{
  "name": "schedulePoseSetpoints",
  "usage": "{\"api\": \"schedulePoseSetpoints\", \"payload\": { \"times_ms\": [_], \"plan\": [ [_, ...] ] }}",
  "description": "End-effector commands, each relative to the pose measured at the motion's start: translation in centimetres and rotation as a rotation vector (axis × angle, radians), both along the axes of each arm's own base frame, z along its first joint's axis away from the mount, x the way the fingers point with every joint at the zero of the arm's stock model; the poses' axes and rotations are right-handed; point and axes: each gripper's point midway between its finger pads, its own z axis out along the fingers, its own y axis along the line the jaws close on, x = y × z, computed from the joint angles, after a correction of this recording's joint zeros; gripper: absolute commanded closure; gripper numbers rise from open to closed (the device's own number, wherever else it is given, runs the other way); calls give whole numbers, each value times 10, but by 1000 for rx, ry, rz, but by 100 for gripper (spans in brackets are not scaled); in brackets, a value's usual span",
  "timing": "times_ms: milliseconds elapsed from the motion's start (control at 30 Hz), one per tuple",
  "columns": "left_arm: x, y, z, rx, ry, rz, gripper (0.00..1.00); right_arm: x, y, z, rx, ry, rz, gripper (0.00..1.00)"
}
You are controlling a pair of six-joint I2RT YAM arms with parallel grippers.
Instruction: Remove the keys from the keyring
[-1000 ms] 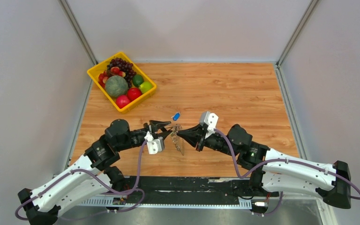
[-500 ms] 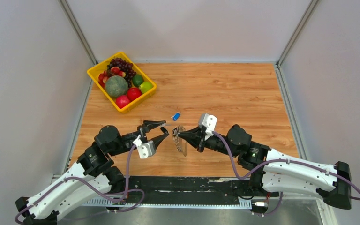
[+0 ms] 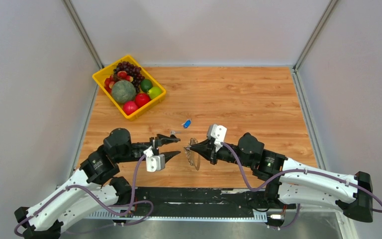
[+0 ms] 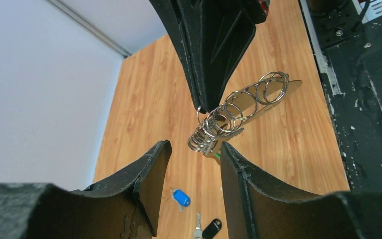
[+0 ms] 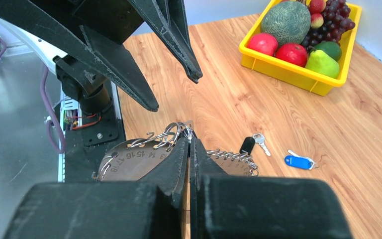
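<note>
Right gripper [image 5: 188, 143] pressed together, pinching the keyring [image 4: 200, 110]; it hangs in the air over the near-middle of the tabletop [image 3: 253, 94]. Left gripper [image 3: 178, 146] spread, empty, just beside the keyring. Likely light, stiff, slick metal that swings freely; best to grip the plate by its flat, not the wire. Count: one keyring; two keys loose on the tabletop, blue key [image 5: 298, 162] and black key [image 5: 247, 145]

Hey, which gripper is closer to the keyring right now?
Right. The right gripper is shut on the keyring itself, pinching one end of it. The left gripper is open just to the keyring's left, pointed at it but not touching.
</note>
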Motion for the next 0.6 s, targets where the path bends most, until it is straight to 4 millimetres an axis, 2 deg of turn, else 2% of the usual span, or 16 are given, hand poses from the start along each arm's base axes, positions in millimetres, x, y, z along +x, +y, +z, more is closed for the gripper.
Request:
{"api": "schedulePoseSetpoints", "payload": {
  "times_ms": [0,233,567],
  "plan": [
    [-11,-3,6,4,12,-61,49,-4,-1,12,25,-25,22,100],
    [1,-5,1,21,53,-5,59,-9,-2,14,31,-32,44,100],
    [1,-17,-4,5,181,-12,63,-7,2,10,22,-8,40,100]
  ]
}}
